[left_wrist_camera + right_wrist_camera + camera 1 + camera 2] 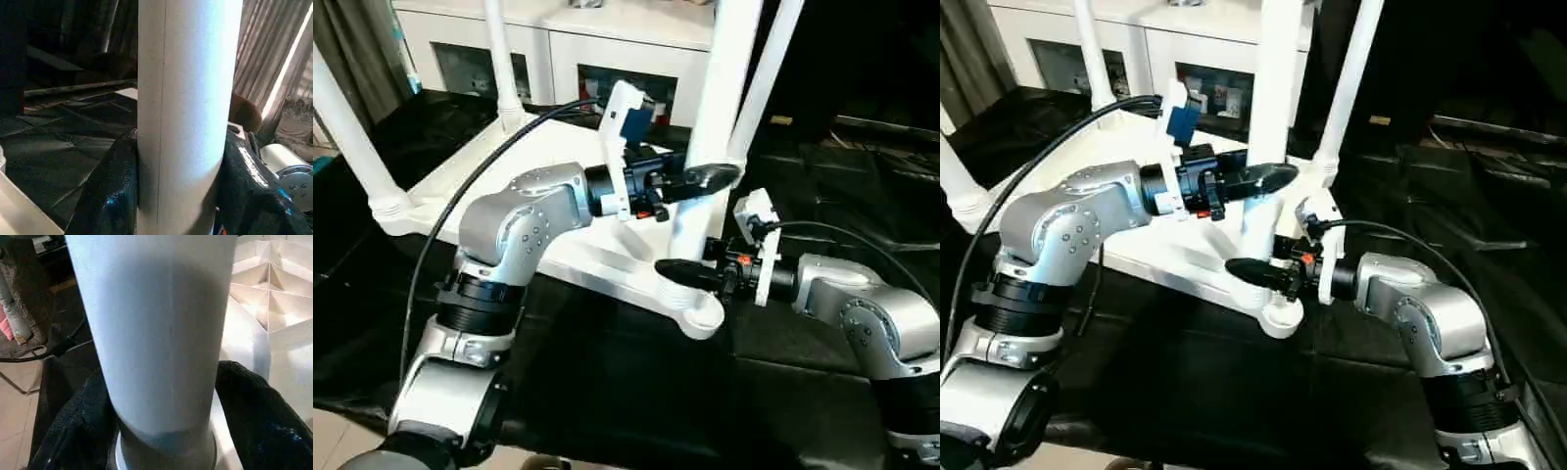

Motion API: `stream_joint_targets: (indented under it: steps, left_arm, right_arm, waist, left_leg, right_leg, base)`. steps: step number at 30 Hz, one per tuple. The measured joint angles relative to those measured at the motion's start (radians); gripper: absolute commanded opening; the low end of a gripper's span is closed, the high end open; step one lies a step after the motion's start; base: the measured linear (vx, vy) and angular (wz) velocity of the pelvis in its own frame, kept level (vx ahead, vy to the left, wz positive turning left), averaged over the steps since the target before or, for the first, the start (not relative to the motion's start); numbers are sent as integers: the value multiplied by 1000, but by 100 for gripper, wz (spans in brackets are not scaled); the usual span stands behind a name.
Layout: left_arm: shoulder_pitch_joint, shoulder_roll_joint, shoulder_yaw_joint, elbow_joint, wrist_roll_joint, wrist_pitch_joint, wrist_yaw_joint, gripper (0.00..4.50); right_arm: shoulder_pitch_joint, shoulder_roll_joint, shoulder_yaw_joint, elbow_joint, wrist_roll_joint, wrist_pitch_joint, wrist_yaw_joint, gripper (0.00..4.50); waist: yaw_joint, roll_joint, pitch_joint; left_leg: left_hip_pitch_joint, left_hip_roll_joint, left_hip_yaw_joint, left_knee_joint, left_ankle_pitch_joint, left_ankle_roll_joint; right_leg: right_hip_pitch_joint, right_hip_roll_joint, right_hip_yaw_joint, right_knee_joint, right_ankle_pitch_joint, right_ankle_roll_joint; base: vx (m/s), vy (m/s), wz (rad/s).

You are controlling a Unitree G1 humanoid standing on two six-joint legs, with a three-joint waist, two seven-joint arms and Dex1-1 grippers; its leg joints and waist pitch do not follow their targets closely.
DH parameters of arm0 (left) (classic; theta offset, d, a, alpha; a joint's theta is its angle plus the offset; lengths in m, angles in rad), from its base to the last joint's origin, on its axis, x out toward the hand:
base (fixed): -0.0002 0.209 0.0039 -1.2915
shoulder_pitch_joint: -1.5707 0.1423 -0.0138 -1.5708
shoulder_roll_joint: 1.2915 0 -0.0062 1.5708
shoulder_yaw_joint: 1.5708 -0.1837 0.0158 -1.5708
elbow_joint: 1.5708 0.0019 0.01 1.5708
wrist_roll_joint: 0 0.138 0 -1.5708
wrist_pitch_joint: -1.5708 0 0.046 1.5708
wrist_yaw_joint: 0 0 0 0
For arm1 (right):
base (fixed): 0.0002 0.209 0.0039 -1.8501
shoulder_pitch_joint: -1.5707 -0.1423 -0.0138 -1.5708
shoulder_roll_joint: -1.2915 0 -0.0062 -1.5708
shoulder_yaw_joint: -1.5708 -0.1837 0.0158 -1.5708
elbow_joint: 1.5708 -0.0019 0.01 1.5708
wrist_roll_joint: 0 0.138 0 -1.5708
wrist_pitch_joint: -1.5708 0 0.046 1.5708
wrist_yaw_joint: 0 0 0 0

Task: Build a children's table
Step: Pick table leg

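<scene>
The near leg (720,108) stands upright in the corner socket (697,315) of the upturned table (533,157), which lies on the black tabletop (607,392); its long axis runs straight up. Both hands grip it: the left hand (710,178) higher, the right hand (680,271) just above the socket; three other legs already stand. The socket overhangs nothing; open room lies above.

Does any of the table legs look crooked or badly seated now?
Nothing stands out. The table top lies upside down; the near-corner leg stands upright in its socket, clamped by the left gripper above and the right gripper below.
</scene>
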Motion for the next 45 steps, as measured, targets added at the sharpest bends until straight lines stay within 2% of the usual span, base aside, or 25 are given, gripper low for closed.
stream_joint_targets:
  steps: [8, 18, 27, 29, 33, 34, 38, 40, 45]
  left_arm:
    - [5, 2, -9, -1, 0, 5, -11, 182]
    - [5, 7, -12, -9, 1, 5, -12, 182]
    - [6, 0, -11, -10, -5, 16, -6, 182]
    - [7, -3, -8, -13, -7, 18, -5, 238]
    - [10, -12, 9, -18, -26, 21, -4, 269]
    - [14, -22, 19, -17, -27, 1, -1, 288]
    - [49, -128, 86, 17, -30, -171, 26, 292]
    - [58, -159, 129, 41, -47, -244, 28, 292]
    - [58, -188, 224, 90, -114, -273, 45, 292]
  right_arm:
    - [2, 2, 6, 0, 0, -2, 11, 306]
    - [9, -1, 13, -9, 1, -2, 31, 210]
    - [13, -1, 16, -17, -1, -3, 31, 194]
    - [13, 1, 16, -17, -1, -5, 30, 193]
    - [13, 32, 10, -16, -3, -24, 0, 193]
    - [12, 53, 2, -15, -3, -35, -15, 193]
    - [-1, 127, -66, 0, 10, -76, -100, 193]
    - [1, 156, -124, 1, 40, -80, -143, 193]
    - [7, 195, -190, -3, 54, -121, -217, 193]
  waist:
    - [0, 0, 0]
    - [0, 0, 0]
    - [0, 0, 0]
    - [0, 0, 0]
    - [-1, 0, 0]
    - [-2, 0, 0]
    - [0, -1, 0]
    - [0, 0, 0]
    - [-4, 0, -1]
  left_leg:
    - [0, 0, 0, 0, 0, 0]
    - [0, 0, 0, 0, 0, 0]
    - [0, 0, 0, 0, 0, 0]
    - [0, 0, 0, 0, 0, 0]
    - [0, 0, 0, 0, 0, 0]
    - [0, 0, 0, 0, 0, 0]
    - [-1, 0, 0, 0, 0, 0]
    - [-1, 0, 0, 0, 0, 0]
    - [-1, 0, 0, 0, 0, 0]
  right_leg:
    - [0, 0, 0, 0, 0, 0]
    - [0, 0, 0, 0, 0, 0]
    - [0, 0, 0, 0, 0, 0]
    - [0, 0, 0, 0, 0, 0]
    - [0, 0, 0, 0, 0, 0]
    - [0, 0, 0, 0, 0, 0]
    - [0, 0, 0, -1, 0, 0]
    - [0, 0, 0, -1, 0, 0]
    - [0, 0, 0, -1, 0, 0]
  base:
    - [0, 0, 0]
    - [0, 0, 0]
    - [0, 0, 0]
    - [0, 0, 0]
    - [0, 0, 0]
    - [0, 0, 0]
    - [0, 0, 0]
    - [0, 0, 0]
    - [0, 0, 0]
